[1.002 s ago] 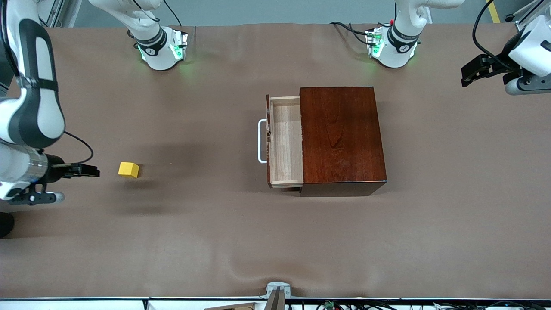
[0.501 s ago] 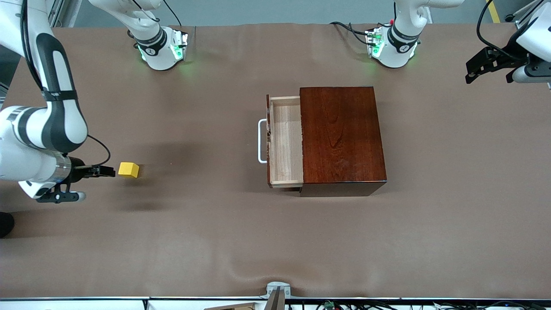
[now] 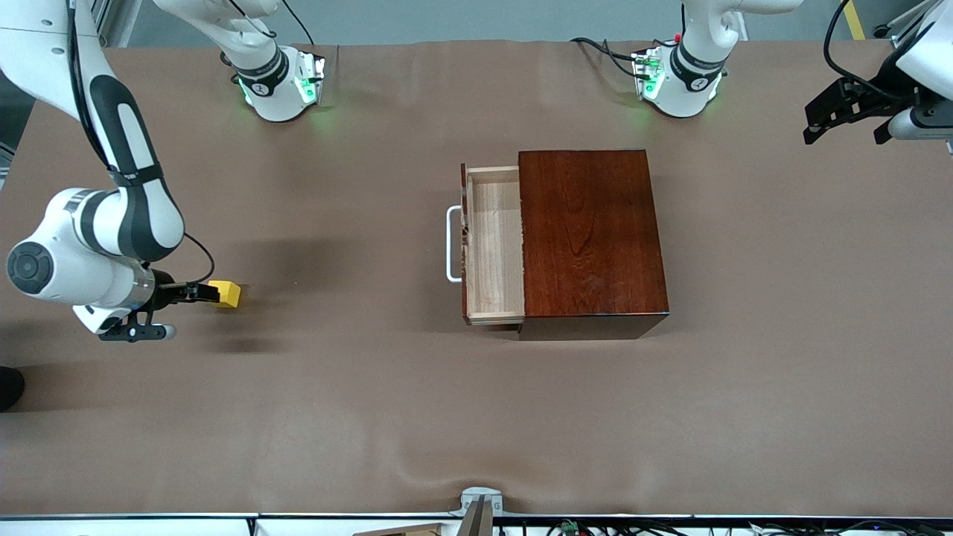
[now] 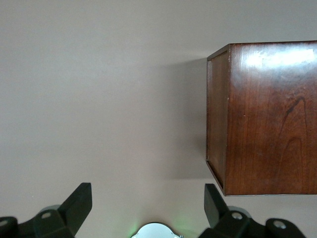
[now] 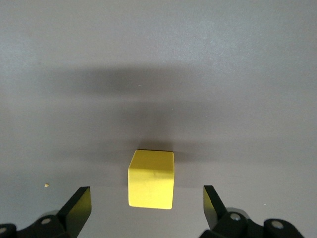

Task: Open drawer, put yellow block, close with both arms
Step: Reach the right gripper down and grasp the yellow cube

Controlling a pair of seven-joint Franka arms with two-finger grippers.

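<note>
The yellow block (image 3: 226, 293) lies on the brown table toward the right arm's end. My right gripper (image 3: 206, 295) is open and reaches the block's edge; in the right wrist view the block (image 5: 151, 179) lies just ahead of the gap between the fingers (image 5: 77, 207), untouched. The drawer (image 3: 493, 244) of the dark red-brown box (image 3: 590, 232) stands pulled out, its pale tray empty, its white handle (image 3: 451, 244) toward the right arm's end. My left gripper (image 3: 849, 113) is open and empty, raised at the left arm's end of the table. The left wrist view shows the box (image 4: 265, 116).
Both green-lit arm bases (image 3: 279, 85) (image 3: 674, 82) stand along the table's edge farthest from the front camera. A small metal bracket (image 3: 480, 506) sits at the edge nearest the front camera. Brown table (image 3: 372, 387) spreads between the block and the drawer.
My right gripper has moved toward the yellow block, from a gap short of it to its edge. My left gripper has hardly moved.
</note>
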